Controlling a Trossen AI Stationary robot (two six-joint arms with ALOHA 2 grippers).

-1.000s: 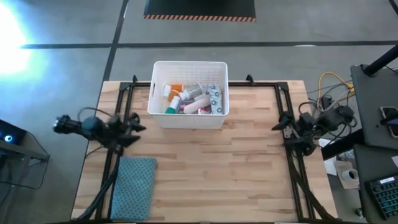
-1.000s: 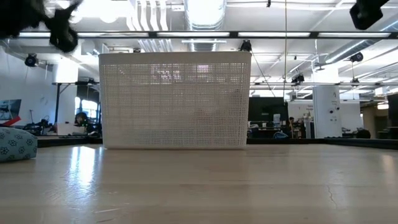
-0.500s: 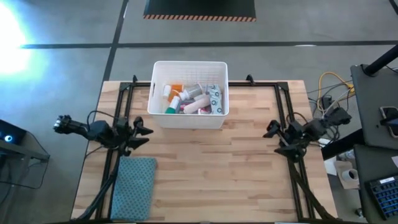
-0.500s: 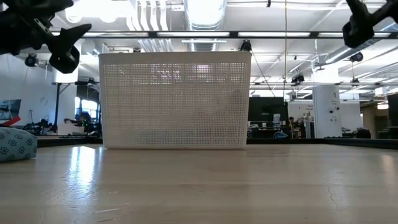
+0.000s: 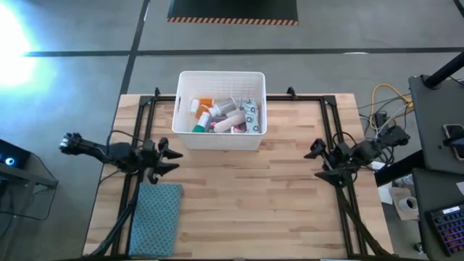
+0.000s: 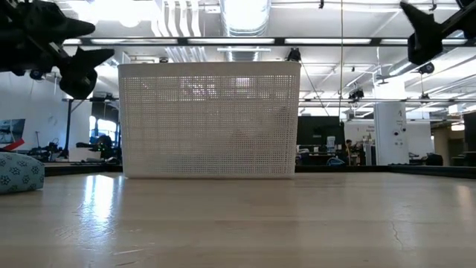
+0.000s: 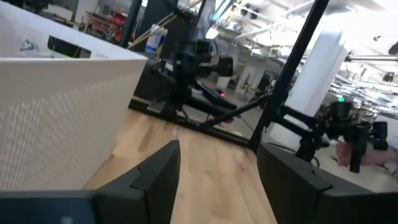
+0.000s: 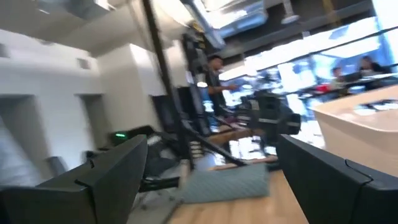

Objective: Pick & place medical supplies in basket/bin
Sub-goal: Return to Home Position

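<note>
The white bin (image 5: 220,109) stands at the table's far middle; in the low view its perforated wall (image 6: 210,119) faces me. Inside lie the medical supplies (image 5: 223,114): white bottles, an orange vial, a patterned packet. My left gripper (image 5: 172,153) hovers half open above the table's left side, near the bin's near-left corner; the bin wall (image 7: 56,118) shows beside its fingers in the left wrist view. My right gripper (image 5: 313,156) hovers open above the table's right side, holding nothing. Both show high in the low view, left (image 6: 82,63), right (image 6: 420,30).
A blue-grey folded cloth (image 5: 155,217) lies at the near-left of the table, its edge (image 6: 18,173) in the low view. Black frame rails (image 5: 335,138) run along both sides. Bare wood (image 5: 246,196) stretches between the arms. Cables and equipment (image 5: 435,130) sit off the right edge.
Both grippers have moved inward toward the table's middle: the left toward the right edge, the right toward the left edge. In the low view both have come down a little. The bin and its contents have stayed put.
</note>
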